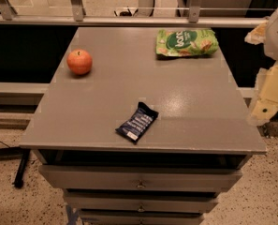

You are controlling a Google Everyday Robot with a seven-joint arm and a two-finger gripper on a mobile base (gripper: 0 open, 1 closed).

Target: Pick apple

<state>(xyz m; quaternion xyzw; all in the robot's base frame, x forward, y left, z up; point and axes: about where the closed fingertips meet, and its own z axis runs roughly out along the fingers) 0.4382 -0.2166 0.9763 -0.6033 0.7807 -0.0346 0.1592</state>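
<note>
The apple (79,62) is small, round and orange-red with a dark stem dimple. It sits upright on the grey cabinet top (185,97), near the back left corner. My gripper (266,102) shows only as pale arm parts at the right edge of the view, beside the cabinet's right side and far from the apple. It is touching nothing on the top.
A green snack bag (186,42) lies at the back right. A dark blue snack bar (137,122) lies near the front middle. Drawers (141,179) stand below the front edge. A glass railing (129,13) runs behind the cabinet.
</note>
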